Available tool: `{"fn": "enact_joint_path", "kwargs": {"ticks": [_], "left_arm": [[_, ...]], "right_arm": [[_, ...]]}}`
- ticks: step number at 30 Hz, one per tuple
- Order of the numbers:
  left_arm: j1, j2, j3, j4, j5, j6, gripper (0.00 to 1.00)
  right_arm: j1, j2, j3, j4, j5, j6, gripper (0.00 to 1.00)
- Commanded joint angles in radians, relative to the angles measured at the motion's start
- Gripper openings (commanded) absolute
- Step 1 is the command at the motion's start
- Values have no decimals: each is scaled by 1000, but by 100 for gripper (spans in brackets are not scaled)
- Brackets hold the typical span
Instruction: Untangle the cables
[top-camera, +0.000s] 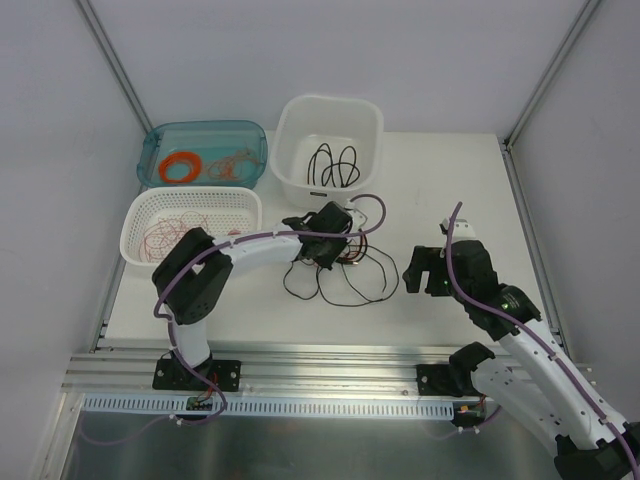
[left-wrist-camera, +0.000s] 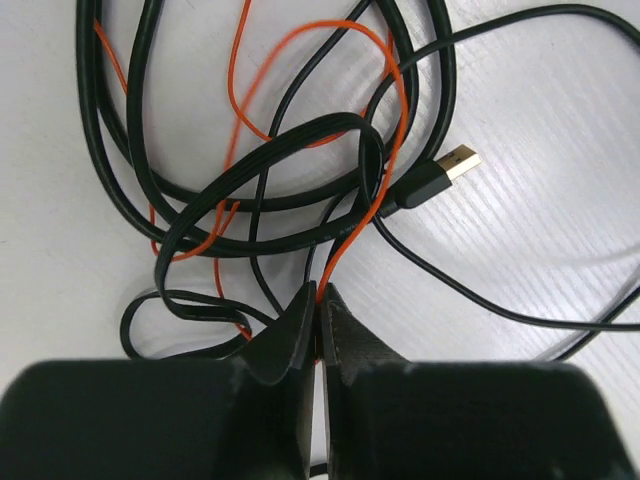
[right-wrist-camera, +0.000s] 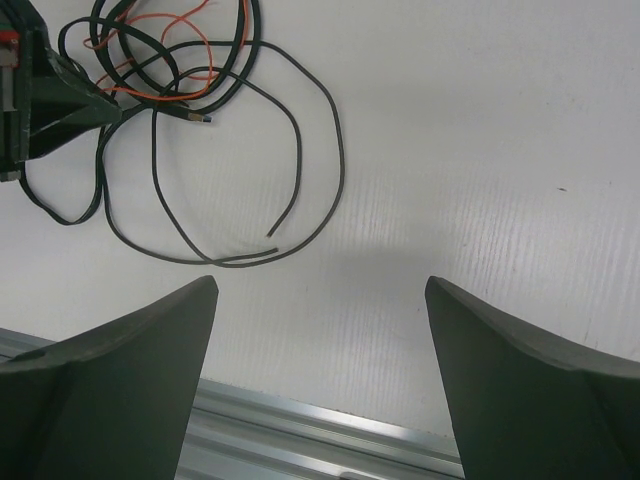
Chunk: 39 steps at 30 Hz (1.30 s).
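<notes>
You are pinching an orange wire (left-wrist-camera: 346, 250) between the closed-together tips of your left gripper (left-wrist-camera: 320, 296). It is running up into the cables (top-camera: 342, 275), which are lying in a loose black-and-orange tangle on the white table (top-camera: 440, 190), just in front of the white tub (top-camera: 328, 140), with a black lead's USB plug (left-wrist-camera: 446, 171) lying close by. Your right gripper (right-wrist-camera: 320, 290) is hovering over the table to the right of the tangle, jaws spread wide and gripping nothing.
</notes>
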Motion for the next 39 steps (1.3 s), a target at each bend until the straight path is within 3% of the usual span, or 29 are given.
{"fn": "enact_joint_path", "kwargs": {"ticks": [1, 11, 16, 23, 29, 32, 36, 39], "left_arm": [[-2, -109, 43, -38, -15, 13, 0], [-2, -322, 250, -187, -3, -25, 0], [-2, -362, 480, -283, -24, -17, 0], [-2, -346, 860, -363, -113, 49, 0], [15, -316, 1060, -363, -211, 109, 0], [84, -330, 1109, -360, -187, 58, 0], [263, -355, 1120, -351, -107, -87, 0], [359, -358, 1126, -340, -64, -108, 0]], "right_arm": [[-5, -7, 11, 5, 1, 1, 90], [-4, -13, 7, 14, -2, 10, 91], [-5, -14, -4, 31, -16, 23, 99], [-4, -27, -15, 37, -19, 27, 100], [-5, -34, -22, 37, -22, 29, 100], [-4, -45, -27, 37, -21, 24, 100], [-4, -43, -30, 43, -18, 24, 100], [-5, -36, -30, 48, -27, 27, 100]]}}
